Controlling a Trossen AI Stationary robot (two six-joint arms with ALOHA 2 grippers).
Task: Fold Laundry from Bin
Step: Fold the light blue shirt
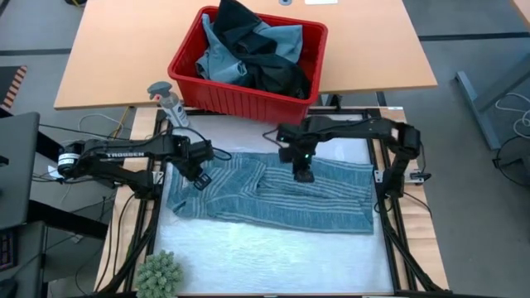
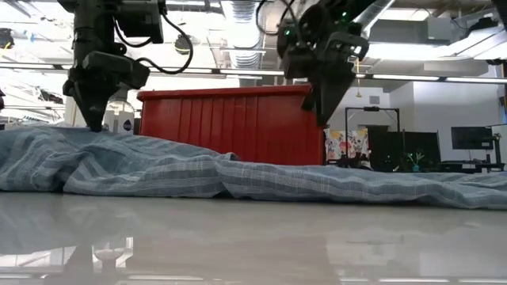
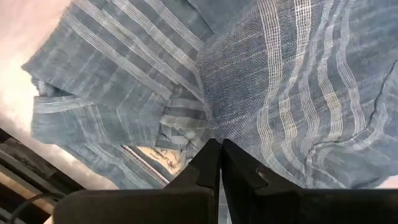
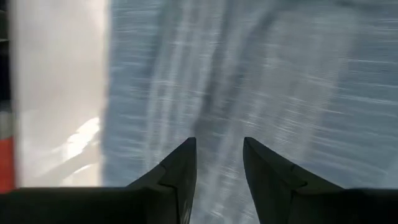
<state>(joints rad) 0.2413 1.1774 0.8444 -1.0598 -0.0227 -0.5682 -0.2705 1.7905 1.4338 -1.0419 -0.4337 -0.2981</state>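
A grey-blue striped garment of the laundry lies spread across the white table top. My left gripper points straight down over its left end, near the collar label, and its fingers are shut. My right gripper slants down above the garment's middle. It is open and clear of the cloth, with nothing between its fingers. The red bin stands at the table's far edge with dark and light blue garments heaped inside. My left gripper's shut fingertips stand right at the top of the striped garment's left end, coming from above. A fold of cloth in front hides the tips, so I cannot tell whether they touch it.
A green spiky ball sits at the near left corner. A spray bottle with a grey head stands left of the bin. Black frame rails run along both table sides. Bare white surface lies nearer than the garment.
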